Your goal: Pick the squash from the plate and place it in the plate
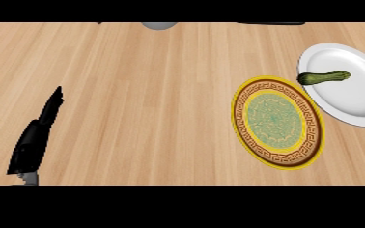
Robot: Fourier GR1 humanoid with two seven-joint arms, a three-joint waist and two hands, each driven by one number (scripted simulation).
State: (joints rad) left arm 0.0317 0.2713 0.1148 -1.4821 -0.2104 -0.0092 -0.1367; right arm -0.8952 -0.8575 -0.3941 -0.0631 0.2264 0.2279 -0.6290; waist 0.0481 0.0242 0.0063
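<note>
Head view shows us a pale wooden counter point(143, 101) seen steeply from above, with our work gathered at its right side. The small dark-green squash with a curved neck point(323, 77) lies on its side on the plain white round plate point(342, 104), at that plate's left rim with its left end reaching the edge, so it is not yet lifted. Just beside the white plate, to its left and seemingly touching or slightly overlapping it, sits the yellow round plate with a brown key-pattern border and green centre point(278, 121), bare on top; we judge this the target, set close so the carry is short. Our left hand point(35, 137) shows at the lower left edge, well apart from both plates, its black fingers straight and pointing up, relaxed and holding nothing; it is resting out of the way. Our right hand is not visible, so we judge the reach for the squash is not yet begun.
</note>
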